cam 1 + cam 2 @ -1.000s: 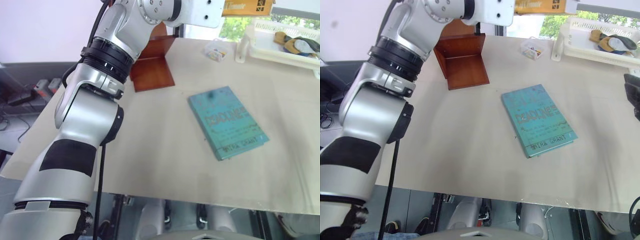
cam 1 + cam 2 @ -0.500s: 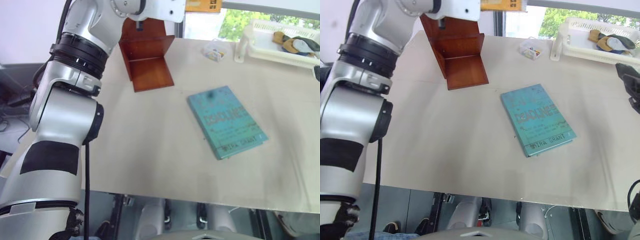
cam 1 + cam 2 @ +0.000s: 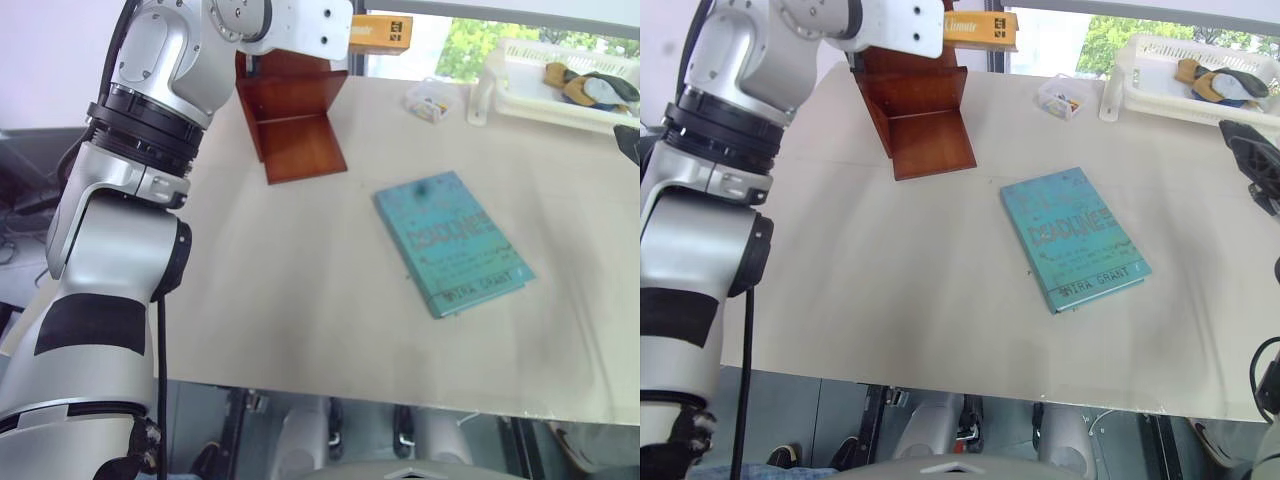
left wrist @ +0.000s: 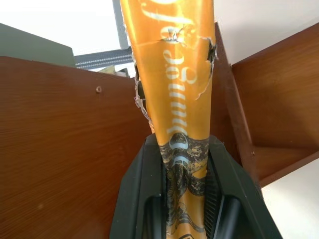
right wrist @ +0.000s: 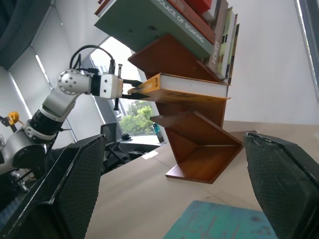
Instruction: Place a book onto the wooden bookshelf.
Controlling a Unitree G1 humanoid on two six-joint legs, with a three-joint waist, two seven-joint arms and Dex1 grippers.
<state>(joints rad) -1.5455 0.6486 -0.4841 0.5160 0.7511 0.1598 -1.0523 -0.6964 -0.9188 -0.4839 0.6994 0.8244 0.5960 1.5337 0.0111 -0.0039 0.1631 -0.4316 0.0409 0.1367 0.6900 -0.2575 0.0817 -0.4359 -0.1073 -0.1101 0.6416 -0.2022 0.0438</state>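
One thick orange-yellow paperback book [image 5: 189, 92], clamped in the left tool [image 4: 187, 209] over the reddish-brown wooden bookshelf's [image 5: 197, 139] slanted tier, could be dropped if released early.

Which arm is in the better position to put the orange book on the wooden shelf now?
The left. Its gripper is shut on the book, holding it level at a tier of the wooden bookshelf. The right gripper is open, empty and farther back, near the teal book.

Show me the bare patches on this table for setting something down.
Free: the table between the wooden bookshelf and the teal book, plus the near edge. Crowded: the far right corner, with the white basket and small clear box.
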